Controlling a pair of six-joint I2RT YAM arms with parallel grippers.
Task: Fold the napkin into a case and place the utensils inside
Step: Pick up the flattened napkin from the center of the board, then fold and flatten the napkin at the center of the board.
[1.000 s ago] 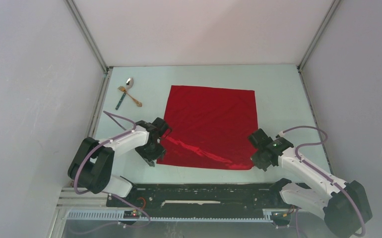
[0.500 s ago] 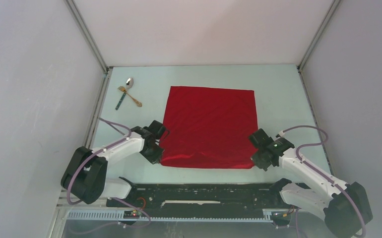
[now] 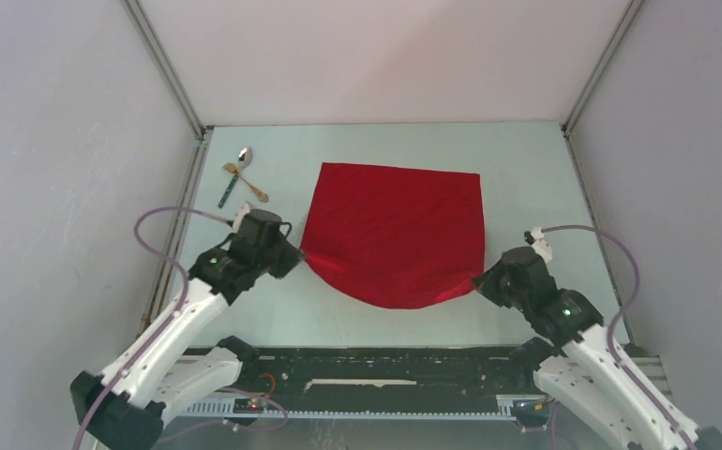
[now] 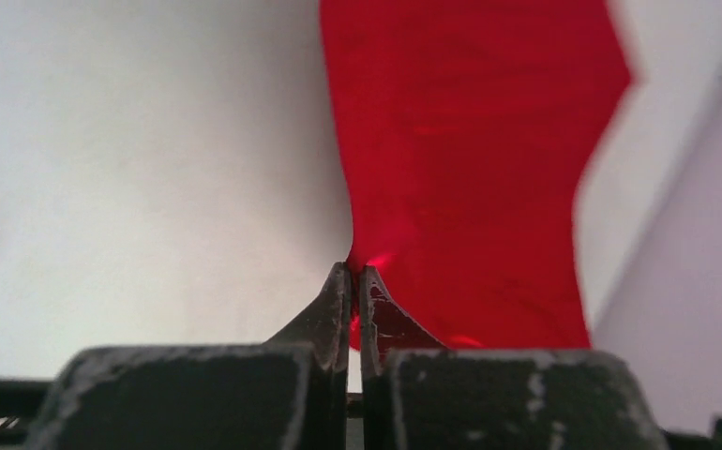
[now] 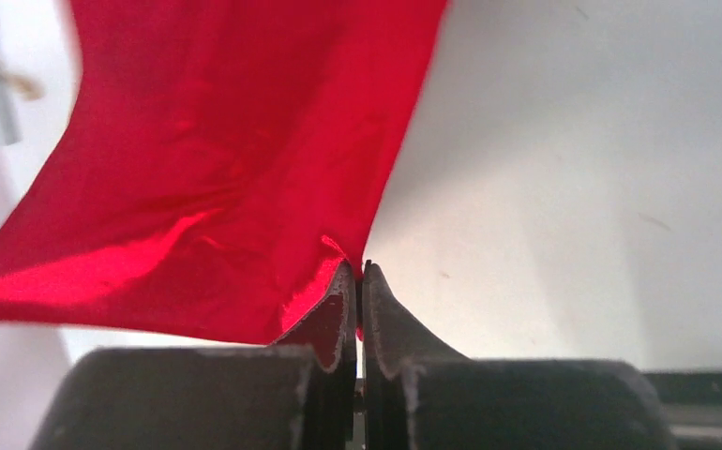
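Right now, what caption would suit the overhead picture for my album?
Left gripper and right gripper pinch near corners of the red napkin; utensils lie far left.

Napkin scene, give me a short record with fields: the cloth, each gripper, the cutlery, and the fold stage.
napkin: red cloth, far edge lying on the table, near corners raised, near edge sagging in a curve
left gripper: shut on the near left corner
right gripper: shut on the near right corner
utensils: teal-handled spoon and gold fork bunched at far left, apart from the cloth
fold stage: no fold made yet
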